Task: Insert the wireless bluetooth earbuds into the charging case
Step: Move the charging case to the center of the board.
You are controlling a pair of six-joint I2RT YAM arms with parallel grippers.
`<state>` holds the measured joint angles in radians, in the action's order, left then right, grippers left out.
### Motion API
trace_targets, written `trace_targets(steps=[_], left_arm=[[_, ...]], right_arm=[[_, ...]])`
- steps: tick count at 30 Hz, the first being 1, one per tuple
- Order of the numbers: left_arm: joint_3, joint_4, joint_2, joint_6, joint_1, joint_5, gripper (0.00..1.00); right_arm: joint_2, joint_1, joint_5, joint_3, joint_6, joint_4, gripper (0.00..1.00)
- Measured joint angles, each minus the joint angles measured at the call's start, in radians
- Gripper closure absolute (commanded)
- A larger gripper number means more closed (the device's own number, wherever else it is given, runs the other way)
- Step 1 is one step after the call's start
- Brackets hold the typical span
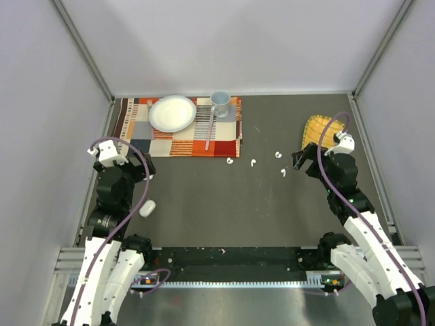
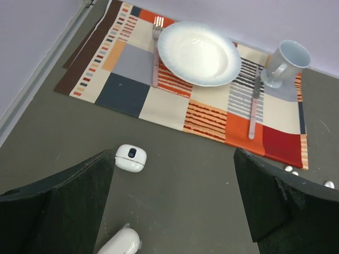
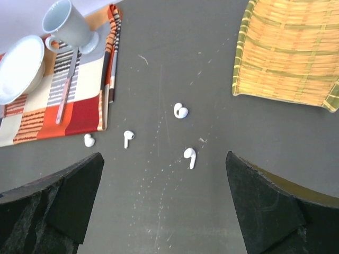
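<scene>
Left claw (image 1: 141, 168) is hanging wide open and empty in the overhead view, by the near left corner of the placemat (image 1: 180, 132). The charging case (image 1: 147, 208) is lying on the dark tabletop (image 1: 224, 217) just behind it, toward the arm bases. The right claw (image 1: 299, 161), equally spread and empty, is hovering beside the woven tray (image 1: 319, 129). The four earbuds (image 1: 253, 163) are lying scattered between it and the placemat, apart from one another.

On the left wrist camera, the left claw (image 2: 172, 211) is showing its dark fingers (image 2: 63, 206) far apart, gripping nothing. The charging case (image 2: 121, 244) is poking in at the bottom edge, partly cut off. A second white oval piece (image 2: 131, 158) with a small dark window is lying farther out, short of the placemat (image 2: 127, 92). The plate (image 2: 198, 53) and mug (image 2: 286, 61) are sitting on that mat.

On the right wrist camera, the right claw (image 3: 167, 211) is gaping above bare tabletop (image 3: 159, 222). The earbuds (image 3: 190, 157) are lying ahead of it, one touching the placemat (image 3: 79, 111) edge. The woven tray (image 3: 286, 58) is sitting well off to the right.
</scene>
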<state>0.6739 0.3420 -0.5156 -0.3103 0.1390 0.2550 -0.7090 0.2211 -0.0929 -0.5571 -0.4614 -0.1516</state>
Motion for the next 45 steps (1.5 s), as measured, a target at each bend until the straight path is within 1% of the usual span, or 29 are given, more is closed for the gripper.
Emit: trace_targets(steps=[3, 6, 10, 13, 19, 21, 24, 28, 35, 45], left_arm=[[0.009, 0.035, -0.011, -0.019, 0.0, 0.035, 0.01], [0.047, 0.08, -0.039, -0.031, 0.0, 0.023, 0.01], [0.119, 0.172, -0.057, -0.125, 0.0, 0.081, 0.01], [0.161, 0.224, -0.058, -0.146, -0.001, 0.094, 0.01], [0.183, 0.259, -0.069, -0.152, -0.001, 0.035, 0.01], [0.183, 0.261, -0.104, -0.156, -0.001, 0.012, 0.01], [0.199, 0.28, -0.225, -0.16, -0.001, -0.028, 0.04], [0.21, 0.311, -0.356, -0.159, -0.001, -0.053, 0.01], [0.206, 0.315, -0.398, -0.159, -0.001, -0.066, 0.02], [0.206, 0.317, -0.578, -0.112, -0.031, -0.055, 0.01]], right_arm=[[-0.016, 0.0, 0.016, -0.016, 0.0, -0.027, 0.01], [-0.047, 0.0, 0.021, -0.05, 0.002, -0.037, 0.01], [-0.112, 0.0, 0.036, -0.101, 0.005, -0.035, 0.01], [-0.166, 0.0, 0.05, -0.124, 0.004, -0.036, 0.01], [-0.268, 0.0, 0.097, -0.187, 0.008, -0.065, 0.01], [-0.28, 0.0, 0.107, -0.207, 0.008, -0.076, 0.01], [-0.283, 0.0, 0.118, -0.224, 0.004, -0.084, 0.01], [-0.285, 0.0, 0.137, -0.231, -0.016, -0.091, 0.01], [-0.285, 0.0, 0.163, -0.228, -0.064, -0.105, 0.01], [-0.346, 0.0, 0.203, -0.228, -0.076, -0.128, 0.01]])
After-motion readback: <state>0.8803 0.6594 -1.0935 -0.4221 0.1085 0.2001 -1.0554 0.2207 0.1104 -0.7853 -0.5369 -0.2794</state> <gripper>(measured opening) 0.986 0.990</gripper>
